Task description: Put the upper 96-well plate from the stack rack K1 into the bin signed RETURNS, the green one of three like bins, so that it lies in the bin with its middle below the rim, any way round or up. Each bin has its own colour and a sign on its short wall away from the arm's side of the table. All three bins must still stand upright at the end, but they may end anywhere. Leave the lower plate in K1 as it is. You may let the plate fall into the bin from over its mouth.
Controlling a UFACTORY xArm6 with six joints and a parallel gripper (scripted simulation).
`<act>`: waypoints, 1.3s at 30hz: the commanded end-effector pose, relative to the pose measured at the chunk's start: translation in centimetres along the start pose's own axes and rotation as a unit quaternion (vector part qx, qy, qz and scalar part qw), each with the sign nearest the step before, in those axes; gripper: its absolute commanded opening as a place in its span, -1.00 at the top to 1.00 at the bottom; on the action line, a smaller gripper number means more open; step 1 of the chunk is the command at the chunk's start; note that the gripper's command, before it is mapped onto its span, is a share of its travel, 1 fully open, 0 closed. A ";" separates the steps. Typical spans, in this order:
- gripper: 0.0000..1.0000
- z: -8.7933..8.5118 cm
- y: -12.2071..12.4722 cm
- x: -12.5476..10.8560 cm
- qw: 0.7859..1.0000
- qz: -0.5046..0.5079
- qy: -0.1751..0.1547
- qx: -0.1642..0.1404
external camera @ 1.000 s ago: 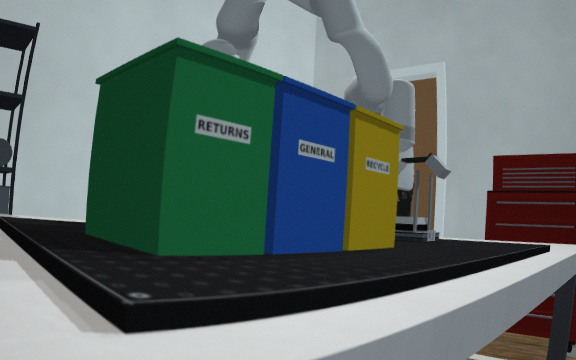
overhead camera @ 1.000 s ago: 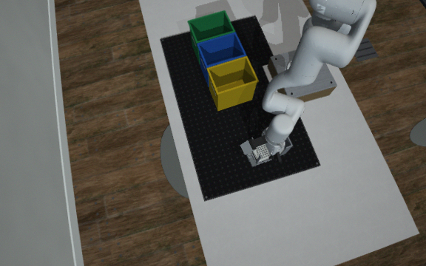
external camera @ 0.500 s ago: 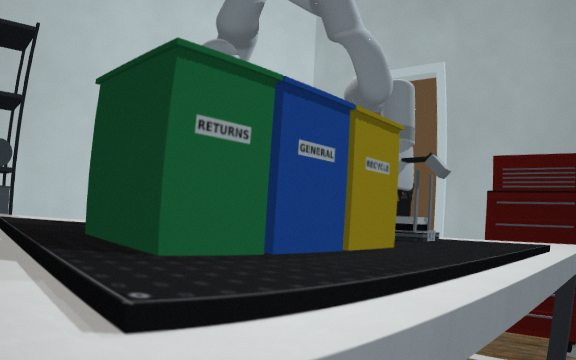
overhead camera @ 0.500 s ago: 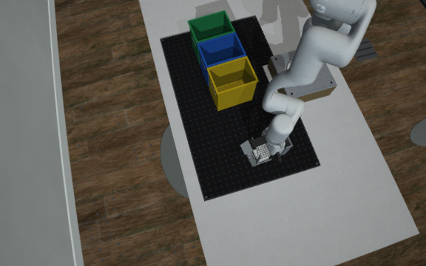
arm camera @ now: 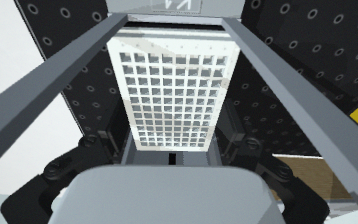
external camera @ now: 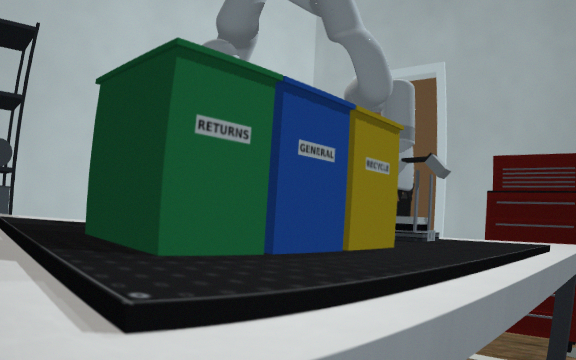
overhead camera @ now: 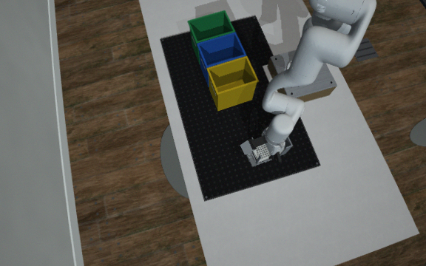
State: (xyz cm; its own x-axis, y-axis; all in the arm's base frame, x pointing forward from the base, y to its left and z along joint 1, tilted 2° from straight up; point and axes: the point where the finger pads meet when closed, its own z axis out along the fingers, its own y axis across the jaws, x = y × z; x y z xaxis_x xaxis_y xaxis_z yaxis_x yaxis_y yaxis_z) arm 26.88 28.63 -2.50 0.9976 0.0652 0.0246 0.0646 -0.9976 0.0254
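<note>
While the arm reaches down at the lower centre of the top view, I find its gripper (overhead camera: 270, 152) open short of the upper plate (arm camera: 171, 97), fingers wide apart. That plate sits inside the rack (overhead camera: 248, 149), between the two grey rails (arm camera: 45, 95) that run up the wrist view. I cannot make out the lower plate beneath it. The rack stands on the black pegboard mat (overhead camera: 213, 148), well apart from the three bins. At the upper centre of the top view the green bin (overhead camera: 210, 26), blue bin (overhead camera: 221, 49) and yellow bin (overhead camera: 233, 79) stand upright, touching in a row. The exterior view shows the green bin's RETURNS sign (external camera: 223, 129).
</note>
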 end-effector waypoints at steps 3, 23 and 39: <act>1.00 -0.1 -0.1 0.1 1.000 0.000 0.001 0.001; 1.00 -0.4 -0.1 0.1 1.000 0.000 0.001 0.001; 1.00 -1.3 -0.1 0.1 1.000 0.000 0.001 0.001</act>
State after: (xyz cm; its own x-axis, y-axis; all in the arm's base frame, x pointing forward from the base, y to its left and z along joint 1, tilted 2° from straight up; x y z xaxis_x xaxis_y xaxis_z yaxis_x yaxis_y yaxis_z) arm 26.86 28.66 -1.62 0.9976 0.0652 0.0248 0.0646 -0.9976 0.0253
